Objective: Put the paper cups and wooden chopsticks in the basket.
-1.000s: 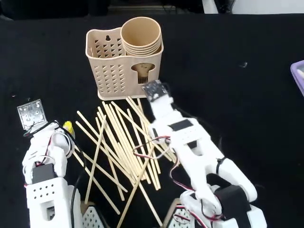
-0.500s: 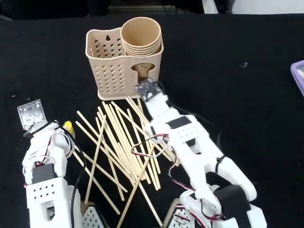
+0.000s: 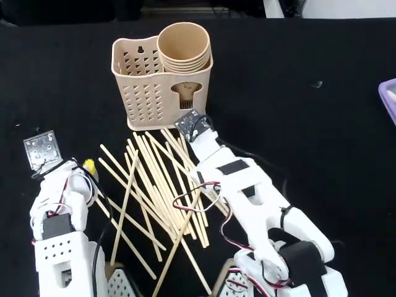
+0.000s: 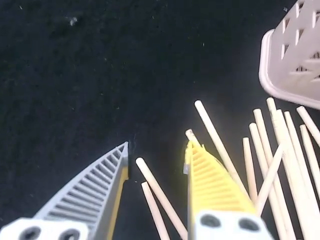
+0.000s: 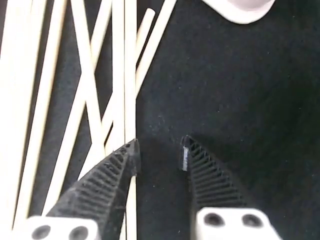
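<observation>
A stack of paper cups (image 3: 184,46) stands in the right half of the beige basket (image 3: 148,93) at the back of the table. Several wooden chopsticks (image 3: 158,189) lie fanned on the black cloth in front of it. My right arm (image 3: 238,179) lies over the right side of the pile. My right gripper (image 5: 159,144) is open low over the cloth, its left finger just beside two chopsticks (image 5: 124,75), the basket's corner (image 5: 240,10) ahead. My left gripper (image 4: 156,142) is open at the pile's left edge, with two chopstick ends (image 4: 155,192) between its fingers.
The black cloth is bare to the right of the basket and at the far left. A purple container's edge (image 3: 388,96) shows at the table's right side. The basket wall (image 4: 295,65) stands ahead and to the right of the left gripper.
My right arm's wrist has swung left and a little back from the basket, over the chopsticks. The left arm has kept still.
</observation>
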Controlling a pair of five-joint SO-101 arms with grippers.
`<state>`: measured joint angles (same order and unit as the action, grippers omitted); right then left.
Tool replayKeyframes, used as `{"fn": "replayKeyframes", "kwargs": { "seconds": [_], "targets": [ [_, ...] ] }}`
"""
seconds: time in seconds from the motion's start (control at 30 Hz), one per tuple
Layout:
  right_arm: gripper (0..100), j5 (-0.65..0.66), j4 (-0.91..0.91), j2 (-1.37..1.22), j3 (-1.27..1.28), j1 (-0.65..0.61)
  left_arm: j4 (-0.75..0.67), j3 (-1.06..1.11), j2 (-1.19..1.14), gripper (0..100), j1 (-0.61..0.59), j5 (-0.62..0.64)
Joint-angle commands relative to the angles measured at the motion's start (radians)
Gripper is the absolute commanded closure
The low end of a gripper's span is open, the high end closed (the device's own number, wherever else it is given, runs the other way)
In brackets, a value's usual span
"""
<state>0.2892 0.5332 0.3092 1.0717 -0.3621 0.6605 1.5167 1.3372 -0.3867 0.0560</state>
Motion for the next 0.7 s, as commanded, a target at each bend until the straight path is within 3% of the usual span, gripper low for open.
{"fn": "replayKeyframes", "kwargs": {
  "seconds": [0.0,0.23,0.4,0.67],
  "targets": [
    [85.3,0.005,-0.015,0.044,-0.01,-0.005,-0.009,-0.01,0.012,81,0.016,0.002],
    [85.3,-0.049,0.017,0.171,0.005,0.038,-0.014,-0.01,0.012,81,0.016,0.002],
    [85.4,-0.071,0.017,0.28,0.084,-0.035,-0.015,-0.008,0.012,81,0.016,0.003],
    [85.4,-0.072,-0.008,0.162,0.058,-0.077,-0.011,-0.008,0.012,81,0.016,0.003]
  ]
}}
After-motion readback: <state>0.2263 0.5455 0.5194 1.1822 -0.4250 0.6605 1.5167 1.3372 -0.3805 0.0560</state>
